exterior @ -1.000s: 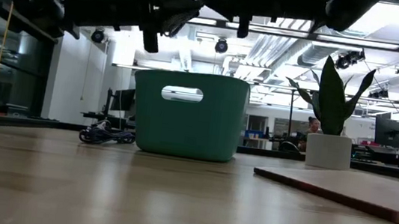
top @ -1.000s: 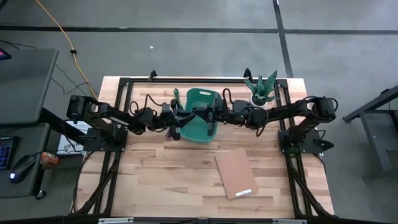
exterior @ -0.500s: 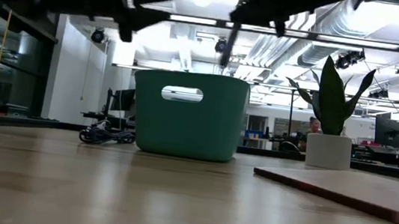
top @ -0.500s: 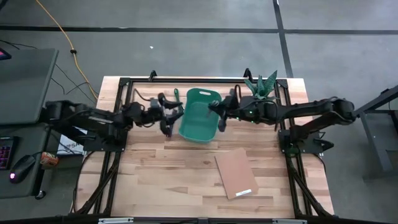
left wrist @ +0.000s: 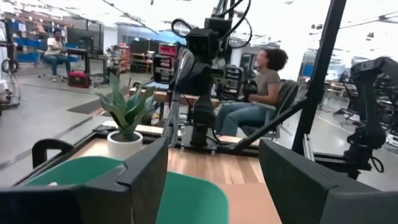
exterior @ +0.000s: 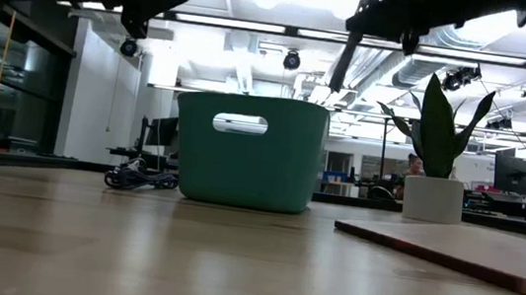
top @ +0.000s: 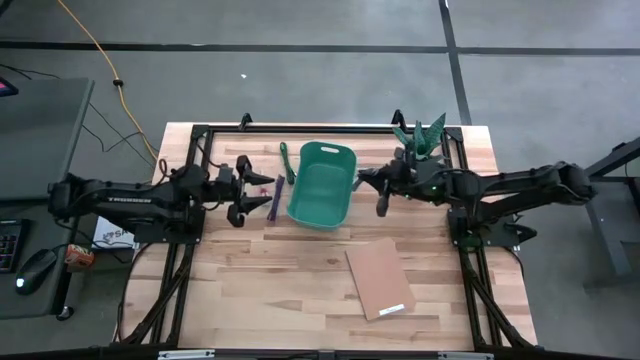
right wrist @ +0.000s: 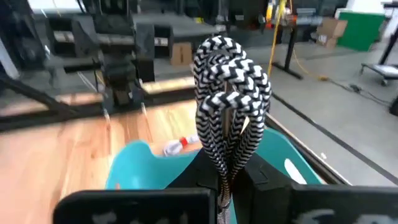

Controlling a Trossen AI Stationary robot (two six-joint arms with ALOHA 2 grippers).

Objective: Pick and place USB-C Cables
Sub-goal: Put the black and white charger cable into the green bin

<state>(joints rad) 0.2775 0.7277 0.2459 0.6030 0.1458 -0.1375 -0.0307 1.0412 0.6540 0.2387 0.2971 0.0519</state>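
The right gripper (top: 380, 192) hangs in the air just off the right side of the teal bin (top: 322, 186), its fingers pinched tight on a grey cable (right wrist: 230, 102) — a short bundle in black-and-white braid that loops up between them in the right wrist view. In the low view this bundle shows only as a dark strip hanging under the arm, above the bin's right rim.

The left gripper (top: 240, 196) hovers above the desk to the left of the bin, nearer the desk's far edge than its near one. Its fingers stand wide apart with nothing between them; through that gap the left wrist view shows the bin and the potted plant (left wrist: 126, 118).

Counting cables, four show. The grey one is in the right gripper. A white-and-red cable (right wrist: 176, 147) lies on the desk left of the bin, glimpsed over its rim. A purple cable (top: 274, 200) lies on the desk between the left gripper and the bin's left wall, and a green cable (top: 285, 160) lies on the desk beside the bin's far left corner, toward the far edge.

There is one bin, one potted plant at the far right corner — and one brown cardboard sheet (top: 379, 278) lying flat toward the near edge, right of centre.
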